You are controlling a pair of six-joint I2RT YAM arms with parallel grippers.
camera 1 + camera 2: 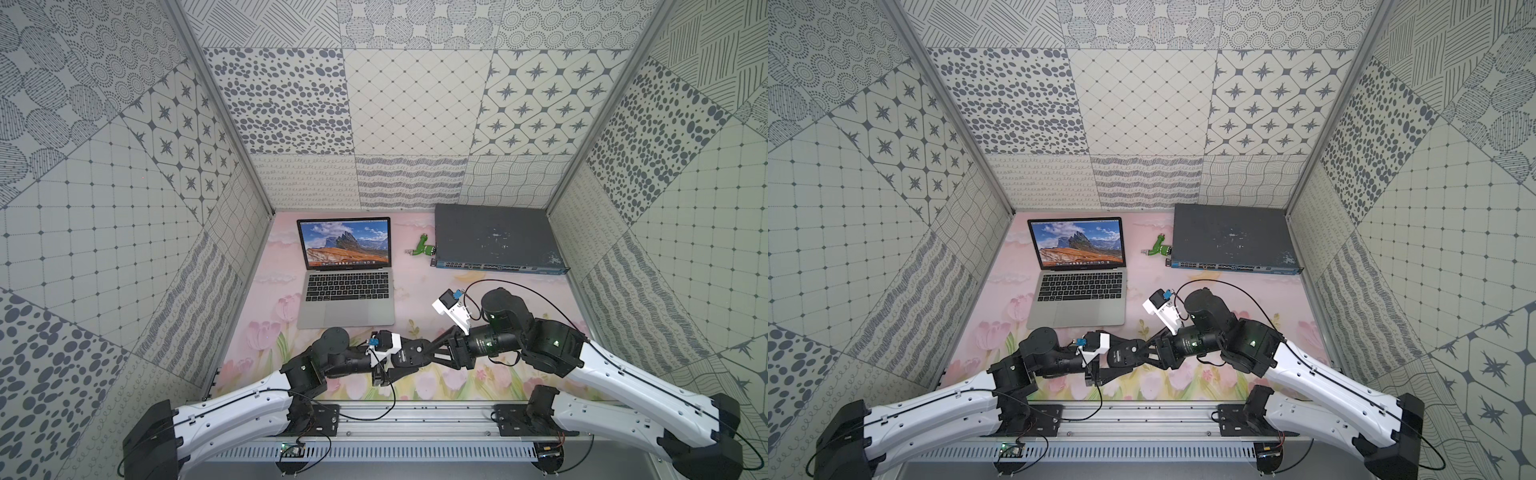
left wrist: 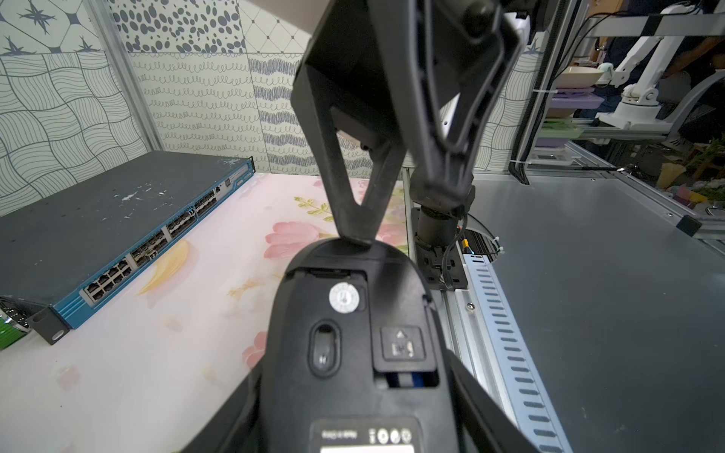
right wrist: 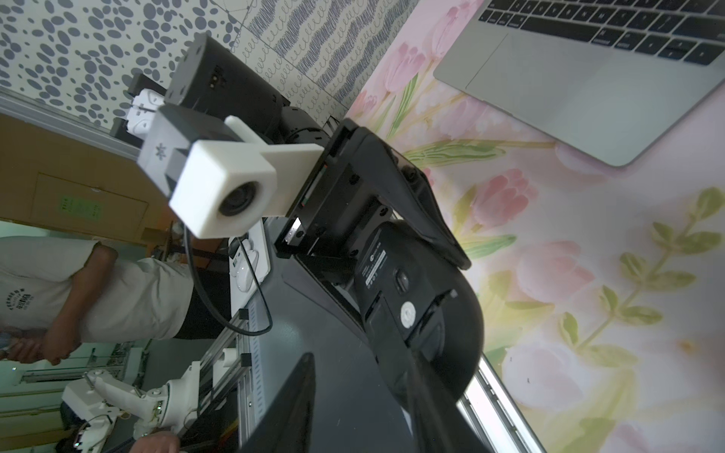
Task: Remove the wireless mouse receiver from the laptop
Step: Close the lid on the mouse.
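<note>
At the near edge of a tulip-print table (image 1: pixel 519 299), two robot arms meet over a black mouse (image 1: pixel 409 353) turned underside up. The left gripper (image 2: pixel 349 368) clamps the mouse by its sides, with a finger on each flank in the left wrist view. The right gripper (image 1: pixel 427 354) faces it with jaws parted. One fingertip (image 2: pixel 355 235) touches the mouse's far end, just beside a dark slot in its base. The laptop (image 1: pixel 347 307) sits open at back left in both top views, well apart from both grippers, its screen lit with a mountain scene. The receiver is too small to pick out in any view. A green stick (image 1: pixel 424 248) lies between the laptop and a grey switch (image 1: pixel 494 237) at back right, just beside the switch.
</note>
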